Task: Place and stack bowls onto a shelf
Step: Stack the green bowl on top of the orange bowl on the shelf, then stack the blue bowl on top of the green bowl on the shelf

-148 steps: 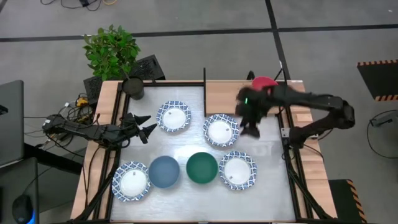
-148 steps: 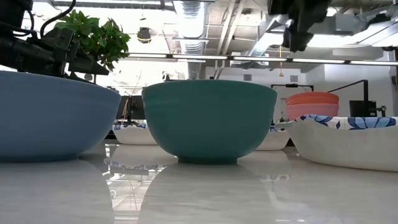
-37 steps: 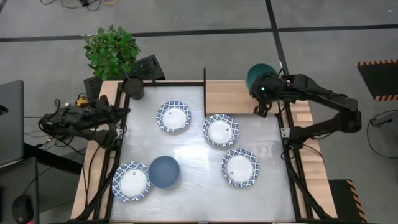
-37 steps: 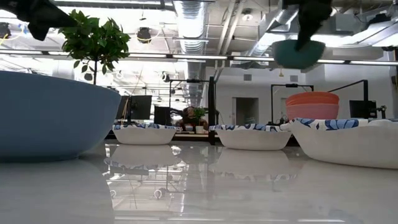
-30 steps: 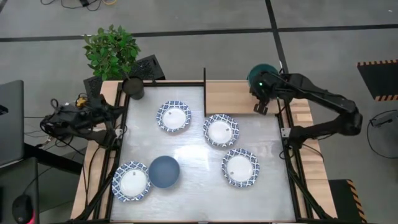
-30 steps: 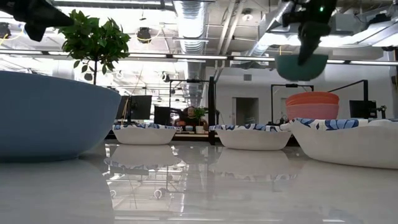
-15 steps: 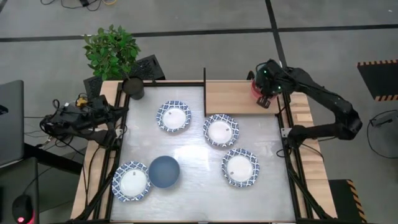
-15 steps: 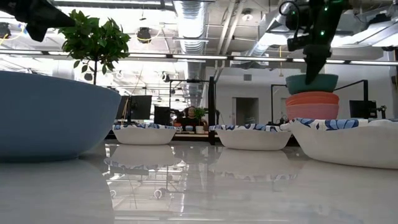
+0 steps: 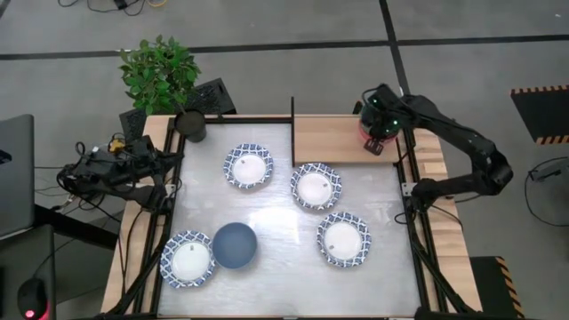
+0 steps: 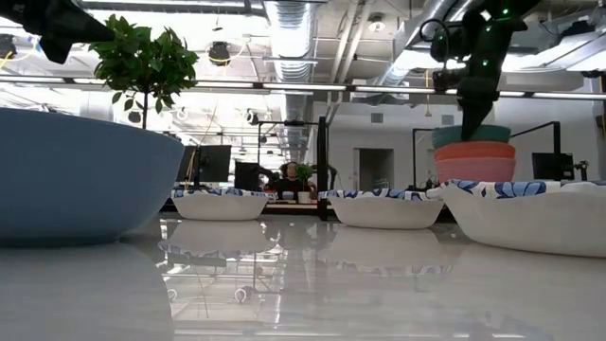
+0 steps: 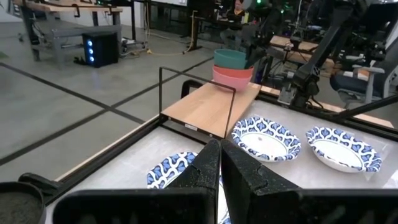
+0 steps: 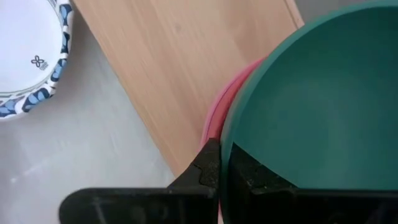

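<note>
1. High view: the right gripper (image 9: pixel 377 120) sits over the bowl stack on the far right end of the shelf (image 9: pixel 329 138). The left gripper (image 9: pixel 151 158) waits at the desk's left edge. The blue bowl (image 9: pixel 235 245) and four patterned bowls remain on the desk (image 9: pixel 276 213).
2. Low view: the green bowl (image 10: pixel 471 135) is nested on the red and pink bowls.
3. Left wrist view: its fingers are pressed together.
4. Right wrist view: its fingers pinch the green bowl's rim, apparently steadying it.
</note>
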Controlling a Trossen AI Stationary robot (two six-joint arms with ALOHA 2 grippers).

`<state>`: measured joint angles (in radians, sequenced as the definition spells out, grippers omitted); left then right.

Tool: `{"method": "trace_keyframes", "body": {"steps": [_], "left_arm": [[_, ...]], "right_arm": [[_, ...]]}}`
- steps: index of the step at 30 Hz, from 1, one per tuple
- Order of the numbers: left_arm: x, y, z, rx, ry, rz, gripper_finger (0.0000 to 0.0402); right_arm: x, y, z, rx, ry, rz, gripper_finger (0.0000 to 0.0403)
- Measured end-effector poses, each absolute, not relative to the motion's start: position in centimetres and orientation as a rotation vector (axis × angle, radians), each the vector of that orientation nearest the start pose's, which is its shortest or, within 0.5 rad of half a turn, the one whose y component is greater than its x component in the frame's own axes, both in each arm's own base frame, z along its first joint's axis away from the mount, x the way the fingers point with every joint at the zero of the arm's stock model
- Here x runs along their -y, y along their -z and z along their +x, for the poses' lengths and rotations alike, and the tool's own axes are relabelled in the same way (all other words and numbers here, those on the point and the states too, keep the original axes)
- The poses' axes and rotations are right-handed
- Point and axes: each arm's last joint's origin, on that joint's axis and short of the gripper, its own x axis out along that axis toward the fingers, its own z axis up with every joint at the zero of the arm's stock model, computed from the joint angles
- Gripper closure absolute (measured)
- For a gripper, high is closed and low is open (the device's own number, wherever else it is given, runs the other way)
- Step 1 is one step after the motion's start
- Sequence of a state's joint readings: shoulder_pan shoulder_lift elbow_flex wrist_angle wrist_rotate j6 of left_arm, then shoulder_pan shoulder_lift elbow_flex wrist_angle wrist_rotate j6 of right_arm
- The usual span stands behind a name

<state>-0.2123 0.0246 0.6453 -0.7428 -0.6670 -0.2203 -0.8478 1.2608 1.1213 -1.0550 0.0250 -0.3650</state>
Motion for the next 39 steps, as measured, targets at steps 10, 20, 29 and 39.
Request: {"method": "trace_keyframes", "body": {"steps": [10, 20, 29, 39], "left_arm": [[-1.5, -29.0, 1.4, -0.061, -0.464, -0.164, 0.0401], [-1.5, -29.0, 1.4, -0.061, -0.464, -0.164, 0.0401], [-1.5, -29.0, 1.4, -0.061, -0.466, -0.164, 0.0401], [-1.6, -29.0, 1.4, -0.059, -0.479, -0.163, 0.0401]], "right_arm": [[17.8, -27.7, 15.6, -1.295, 0.514, 0.215, 0.0344], [17.9, -28.0, 15.1, -1.309, 0.570, 0.186, 0.0329], [17.2, -29.3, 14.1, -1.258, 0.611, 0.156, 0.0240], [14.7, -33.3, 14.5, -0.974, 0.526, 0.165, 0.0207]]}}
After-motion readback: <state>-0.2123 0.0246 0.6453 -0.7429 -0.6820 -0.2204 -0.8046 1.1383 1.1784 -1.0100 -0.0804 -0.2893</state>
